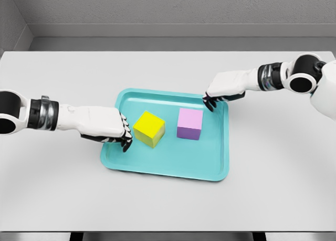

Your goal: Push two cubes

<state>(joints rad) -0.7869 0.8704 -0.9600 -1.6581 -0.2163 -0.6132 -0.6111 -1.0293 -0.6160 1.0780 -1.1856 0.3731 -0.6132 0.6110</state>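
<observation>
A yellow cube and a purple cube stand side by side, apart, on a teal tray. My left hand reaches over the tray's left rim, its curled fingertips just short of the yellow cube's left face. Over the tray's upper right corner is my right hand, fingers curled downward, a small gap up and right of the purple cube. Neither hand holds anything.
The tray lies in the middle of a white table. A grey wall runs behind the table's far edge, and the table's front edge shows along the bottom.
</observation>
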